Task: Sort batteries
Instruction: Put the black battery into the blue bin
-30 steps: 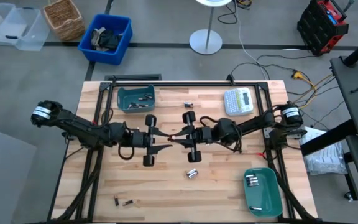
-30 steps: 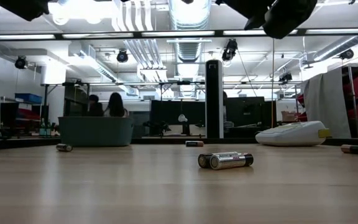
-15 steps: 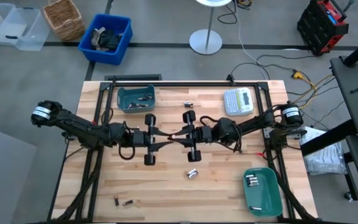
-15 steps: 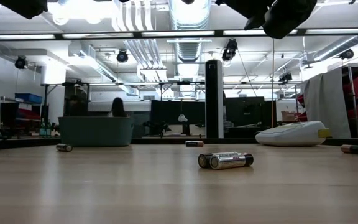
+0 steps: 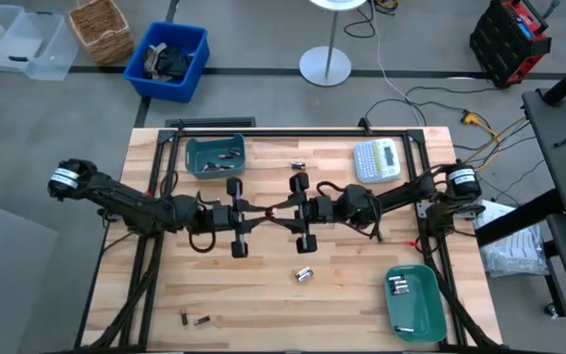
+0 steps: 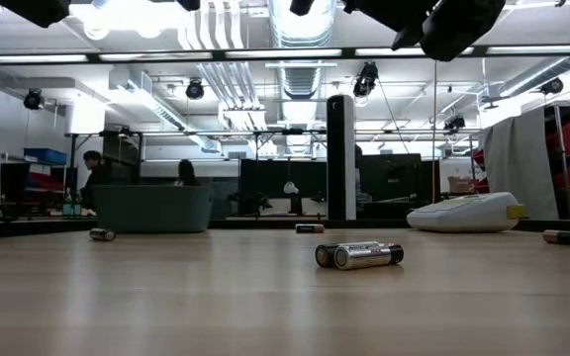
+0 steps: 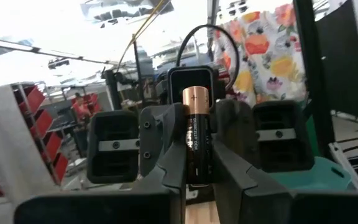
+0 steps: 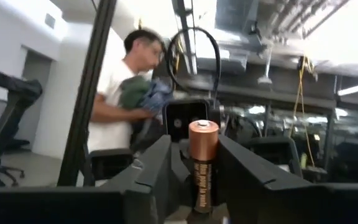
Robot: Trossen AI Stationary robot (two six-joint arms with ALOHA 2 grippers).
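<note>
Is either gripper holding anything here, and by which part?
One copper-topped battery, held by the left gripper alone: it clamps the black body as the right gripper lets go, the two meeting mid-table above the wood.

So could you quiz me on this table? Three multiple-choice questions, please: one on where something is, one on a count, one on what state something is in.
1. Where is the label maker?
A) on the floor
B) on the table, near its right corner at the top of the high view
C) in a gripper

2. How many teal trays are on the table?
A) one
B) two
C) four

3. The copper-tipped battery at the middle is:
A) lying on the wood
B) inside a tray
C) held in the air by the left arm

Answers:
1 B: it lies on the wood by that corner.
2 B: the left tray and the right tray.
3 C: the left gripper and right gripper meet above the table, and each wrist view shows the battery between that arm's jaws, but only the left's are closed on it.
</note>
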